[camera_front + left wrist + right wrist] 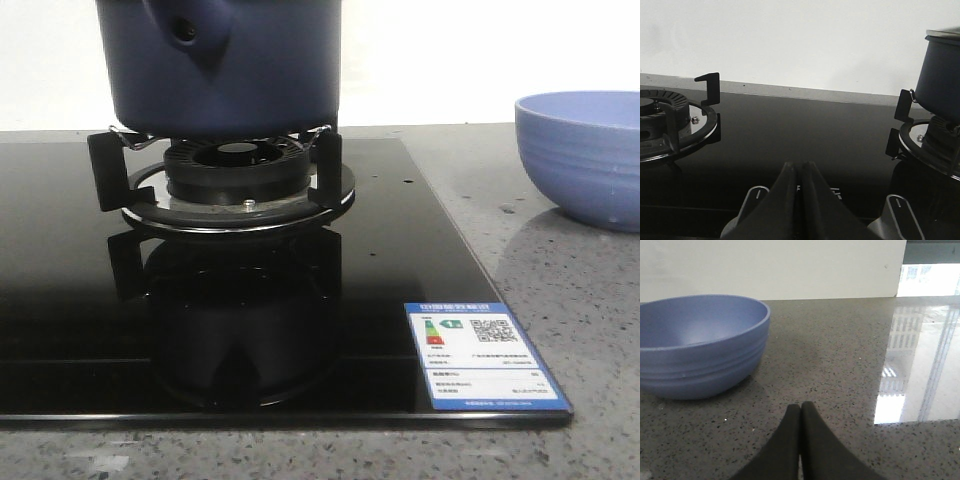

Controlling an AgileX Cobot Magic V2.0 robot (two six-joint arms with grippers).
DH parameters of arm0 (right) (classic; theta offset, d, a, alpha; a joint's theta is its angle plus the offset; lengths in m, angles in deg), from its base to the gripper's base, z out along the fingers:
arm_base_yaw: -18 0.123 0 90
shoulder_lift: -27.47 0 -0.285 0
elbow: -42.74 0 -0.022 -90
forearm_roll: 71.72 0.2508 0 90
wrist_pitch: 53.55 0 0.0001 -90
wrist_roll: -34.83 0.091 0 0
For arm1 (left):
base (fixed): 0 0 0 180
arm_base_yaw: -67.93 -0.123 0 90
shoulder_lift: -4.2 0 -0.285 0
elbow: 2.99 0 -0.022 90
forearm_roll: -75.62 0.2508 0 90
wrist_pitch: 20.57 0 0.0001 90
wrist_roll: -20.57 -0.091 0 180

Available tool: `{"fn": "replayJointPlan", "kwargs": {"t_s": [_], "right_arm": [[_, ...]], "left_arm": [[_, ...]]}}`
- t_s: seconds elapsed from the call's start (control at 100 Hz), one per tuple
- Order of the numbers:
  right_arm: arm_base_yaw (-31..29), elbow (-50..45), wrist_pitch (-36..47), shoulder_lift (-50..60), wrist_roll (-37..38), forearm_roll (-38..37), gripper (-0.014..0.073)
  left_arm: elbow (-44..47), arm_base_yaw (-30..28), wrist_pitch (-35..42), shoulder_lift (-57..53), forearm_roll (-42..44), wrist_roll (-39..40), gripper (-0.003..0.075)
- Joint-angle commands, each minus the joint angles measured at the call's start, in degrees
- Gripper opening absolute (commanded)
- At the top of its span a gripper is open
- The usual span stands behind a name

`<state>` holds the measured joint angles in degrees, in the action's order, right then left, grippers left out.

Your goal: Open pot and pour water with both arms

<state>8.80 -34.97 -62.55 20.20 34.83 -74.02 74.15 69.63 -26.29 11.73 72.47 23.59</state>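
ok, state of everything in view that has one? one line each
pot: sits on the right burner's supports, handle socket toward the camera; lid on, judging by the rim in the left wrist view
bowl: upright on the counter, looks empty
left burner: bare, no flame visible
left end effector: shut, holding nothing
right end effector: shut, holding nothing

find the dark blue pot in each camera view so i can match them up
Front view: the pot sits at top centre-left on the burner grate, its top cut off by the frame.
Left wrist view: the pot is at the right edge, on a burner grate.
Right wrist view: not in it; only the light-blue bowl on the counter.
Shared landmark: the burner grate under the pot.
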Motion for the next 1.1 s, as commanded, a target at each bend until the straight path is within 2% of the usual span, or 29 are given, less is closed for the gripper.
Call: {"fn": "replayJointPlan", "kwargs": {"t_s": [0.0, 1.09], "right_arm": [[0.08, -1.44, 4.3, 1.14, 0.0, -0.57, -0.0062], [0.08, -1.44, 5.67, 1.14, 0.0, -0.46, -0.0062]], "left_arm": [[1.94, 0.56, 4.0, -1.58, -0.13, 0.52, -0.002], [1.94, 0.56, 4.0, -1.58, -0.27, 0.52, -0.002]]}}
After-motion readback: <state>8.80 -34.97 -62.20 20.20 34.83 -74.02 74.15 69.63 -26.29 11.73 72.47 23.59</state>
